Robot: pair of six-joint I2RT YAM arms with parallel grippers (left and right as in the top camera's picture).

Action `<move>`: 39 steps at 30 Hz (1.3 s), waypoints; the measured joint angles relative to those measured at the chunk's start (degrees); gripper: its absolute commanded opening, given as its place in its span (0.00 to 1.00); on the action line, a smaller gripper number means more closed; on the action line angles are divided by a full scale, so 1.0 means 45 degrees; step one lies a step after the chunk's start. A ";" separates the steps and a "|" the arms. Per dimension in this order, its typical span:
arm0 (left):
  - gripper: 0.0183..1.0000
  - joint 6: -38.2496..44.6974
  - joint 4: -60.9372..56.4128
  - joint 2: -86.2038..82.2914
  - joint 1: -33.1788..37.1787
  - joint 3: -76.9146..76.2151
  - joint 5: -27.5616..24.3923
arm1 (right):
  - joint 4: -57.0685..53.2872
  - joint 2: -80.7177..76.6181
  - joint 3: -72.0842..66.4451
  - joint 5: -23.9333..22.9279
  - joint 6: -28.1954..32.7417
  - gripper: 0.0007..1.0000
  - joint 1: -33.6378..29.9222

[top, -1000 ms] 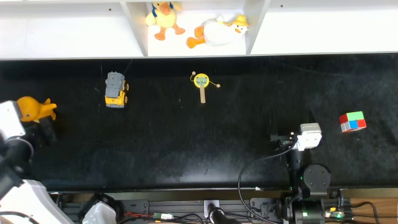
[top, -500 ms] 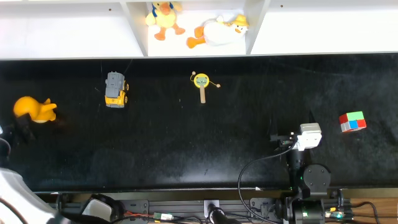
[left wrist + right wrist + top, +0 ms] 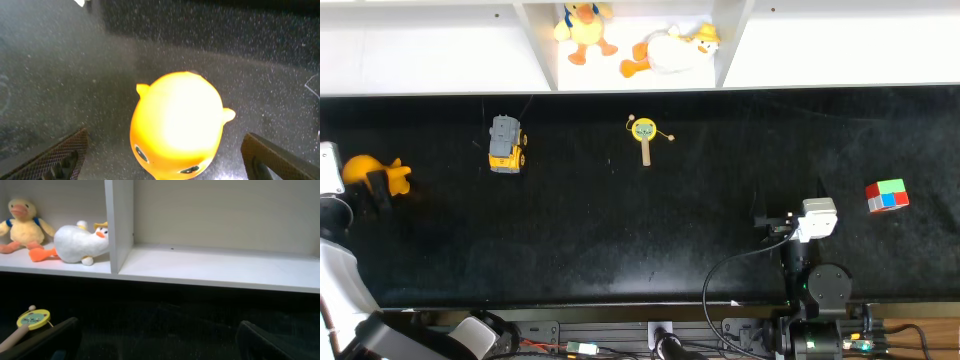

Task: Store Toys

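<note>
The orange toy (image 3: 176, 122) sat at the far left of the black tabletop (image 3: 620, 230). It was a rounded, glossy body with a small fin on each side and dark eyes low on its face, and it looked like smooth moulded plastic or rubber. The left hand (image 3: 167, 159) hung right above it with its fingers spread wide, one on each flank and neither touching. That looked to me like lining up for a pinch across the toy's width. On so slick and domed a shape, I'd guess the grip would want to land low on the sides.

Farther along the tabletop stood a toy truck (image 3: 506, 143), boxy in grey and yellow. Past it lay a rattle drum (image 3: 644, 135) with a flat round head on a wooden stick. Well off to the right was a colour cube (image 3: 887, 195).

Behind them, the white shelf (image 3: 440, 60) held a fuzzy yellow plush duck (image 3: 582, 28) and a white plush duck (image 3: 670, 48) on its side in the middle bay.

The right hand (image 3: 159, 342) was low near its base, open and empty, facing the shelf.
</note>
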State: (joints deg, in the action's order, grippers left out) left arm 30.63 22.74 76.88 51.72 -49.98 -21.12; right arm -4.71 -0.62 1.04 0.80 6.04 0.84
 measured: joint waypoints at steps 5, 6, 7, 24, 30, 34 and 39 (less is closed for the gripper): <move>1.00 0.0000 -0.0024 0.0189 0.0000 0.0000 0.0087 | 0.0000 0.0000 0.0000 0.0005 -0.0010 1.00 0.0000; 1.00 0.0000 -0.0029 0.0267 0.0000 0.0000 0.0087 | -0.0005 0.0000 0.0000 0.0000 -0.0005 1.00 0.0000; 1.00 0.0000 -0.0044 0.0364 0.0000 0.0000 0.0087 | 0.0000 0.0000 0.0000 0.0000 -0.0010 1.00 0.0000; 0.30 0.0010 -0.0908 0.1083 0.0000 0.0000 0.0019 | -0.0005 0.0000 0.0000 0.0000 -0.0010 0.99 0.0000; 0.02 0.0092 -0.1200 0.1098 -0.0175 0.0000 -0.0306 | -0.0005 0.0000 0.0000 0.0000 0.0000 0.99 0.0000; 0.02 0.0000 -0.1205 0.1093 -0.0253 0.0000 -0.0607 | 0.0000 0.0000 0.0000 0.0005 -0.0005 1.00 0.0000; 0.02 -0.0690 -0.1583 0.0656 -0.0253 0.0000 -0.0695 | 0.0000 0.0000 0.0000 0.0000 -0.0005 0.99 0.0000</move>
State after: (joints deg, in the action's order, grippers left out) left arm 27.53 15.62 79.83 50.59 -49.98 -24.25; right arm -4.71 -0.62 1.04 0.80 6.02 0.84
